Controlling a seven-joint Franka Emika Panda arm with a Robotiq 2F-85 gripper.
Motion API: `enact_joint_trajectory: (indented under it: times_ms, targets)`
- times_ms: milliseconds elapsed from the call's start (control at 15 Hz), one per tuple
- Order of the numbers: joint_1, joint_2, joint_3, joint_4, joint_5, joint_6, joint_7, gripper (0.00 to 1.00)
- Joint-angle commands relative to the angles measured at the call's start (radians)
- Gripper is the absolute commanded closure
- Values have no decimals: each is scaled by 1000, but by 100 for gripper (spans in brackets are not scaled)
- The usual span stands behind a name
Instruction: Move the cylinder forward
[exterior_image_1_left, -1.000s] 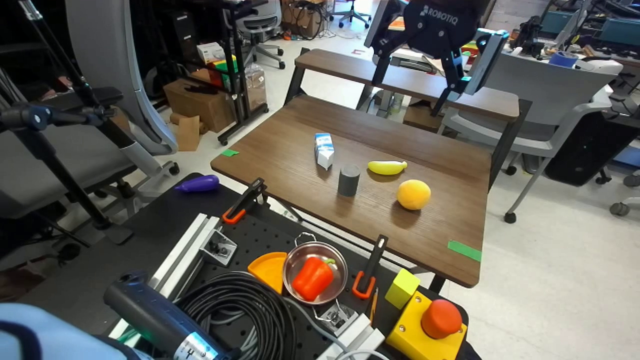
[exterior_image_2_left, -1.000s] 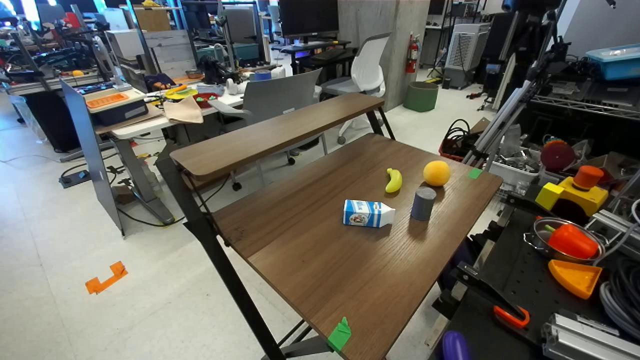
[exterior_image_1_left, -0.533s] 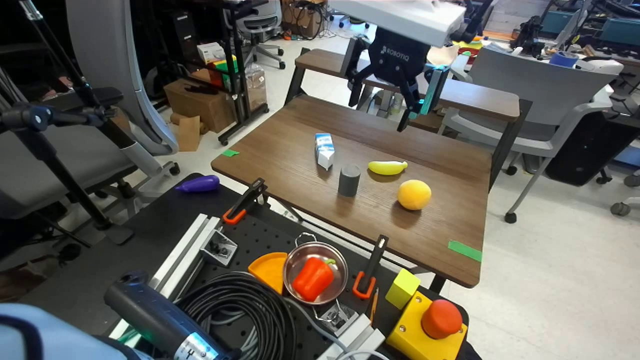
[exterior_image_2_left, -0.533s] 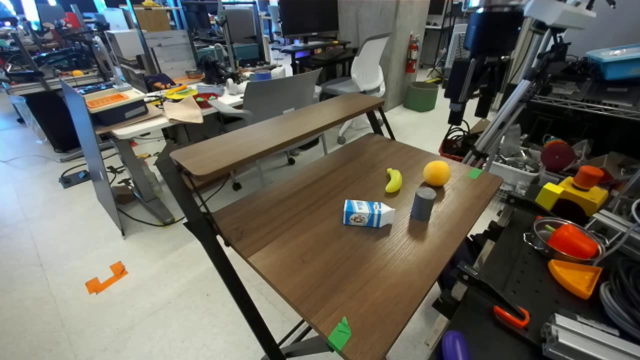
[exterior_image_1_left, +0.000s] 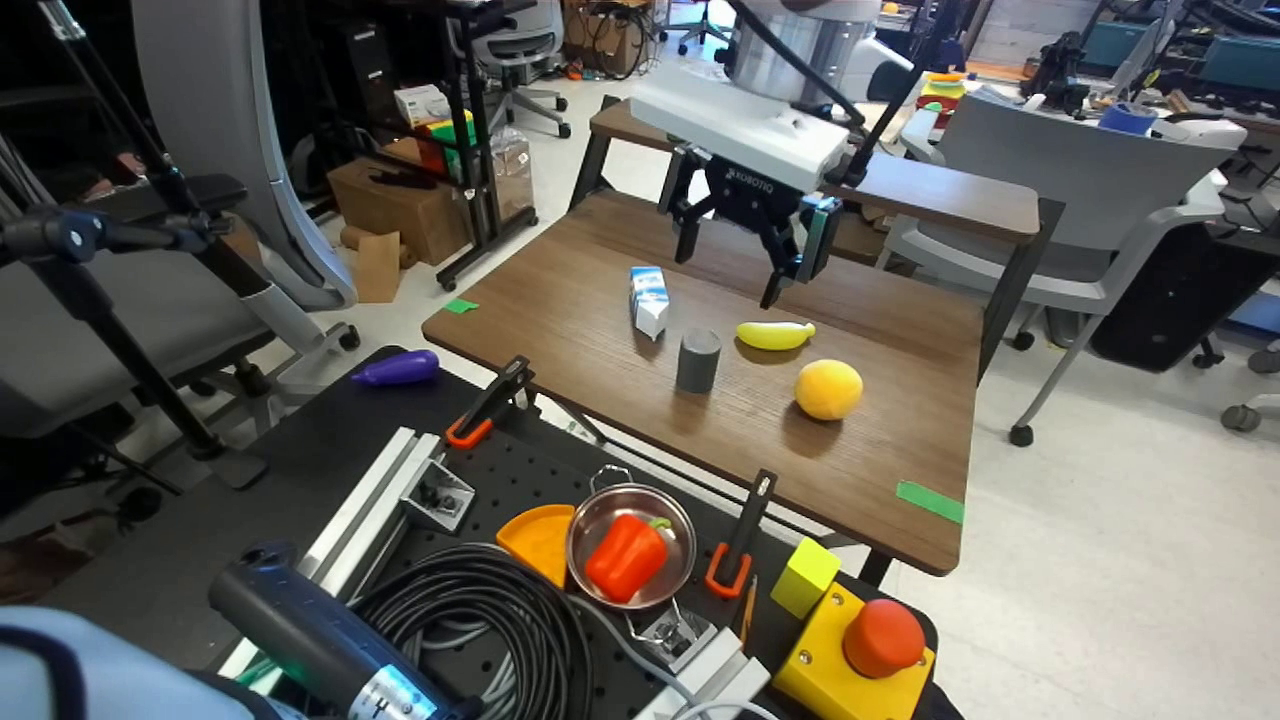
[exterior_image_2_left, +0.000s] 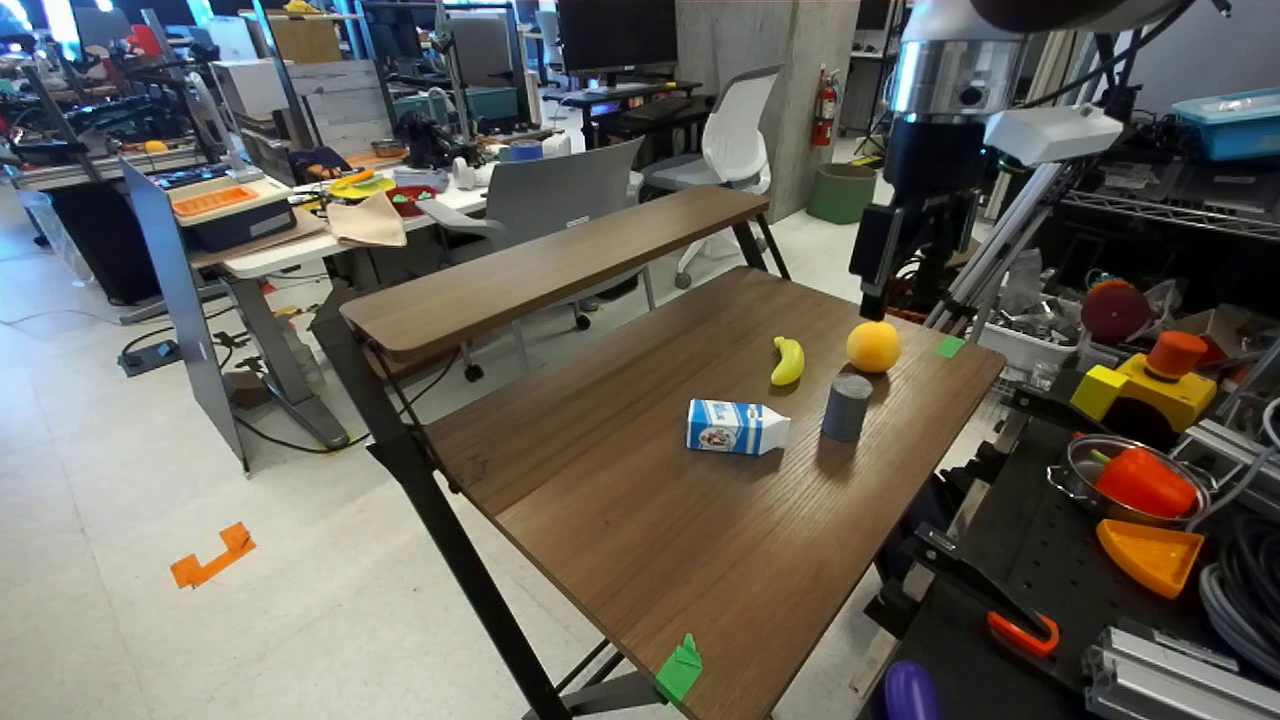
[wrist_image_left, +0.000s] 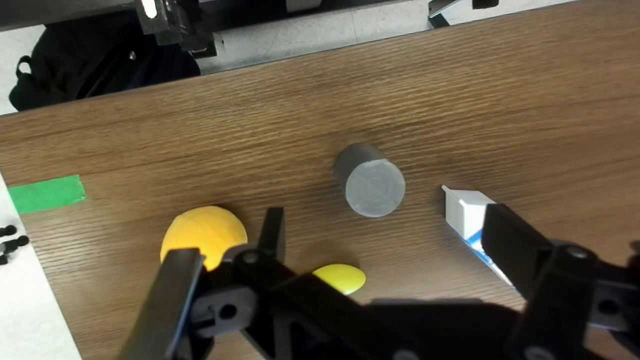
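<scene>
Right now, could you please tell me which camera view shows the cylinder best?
The wrist view: the cylinder looks largest there, unobstructed, with its round top in full. Both exterior views show it upright on the table, but smaller.

In an exterior view we read the brand ROBOTIQ in pale capitals, sloping down to the right across the dark housing (exterior_image_1_left: 745, 200) above the fingers (exterior_image_1_left: 687, 240). On the blue-and-white carton (exterior_image_2_left: 735, 427) lying on the desk (exterior_image_2_left: 600, 510) we can see printing in an exterior view, but its letters are too small for us to read. A white label (exterior_image_1_left: 398, 690) on the dark tube (exterior_image_1_left: 305, 620) bears a dark mark that we cannot make out.
</scene>
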Motion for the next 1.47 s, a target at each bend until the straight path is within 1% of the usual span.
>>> enact_joint_trajectory:
  times_ms: [0, 267, 667, 1133, 1400]
  targets:
    - [4, 54, 14, 3, 13, 61, 20, 0]
    - [14, 120, 16, 2, -6, 137, 57, 0]
    - [44, 218, 1, 8, -35, 226, 120, 0]
    - [78, 278, -25, 20, -78, 288, 168, 0]
    - [100, 293, -60, 29, -134, 312, 186, 0]
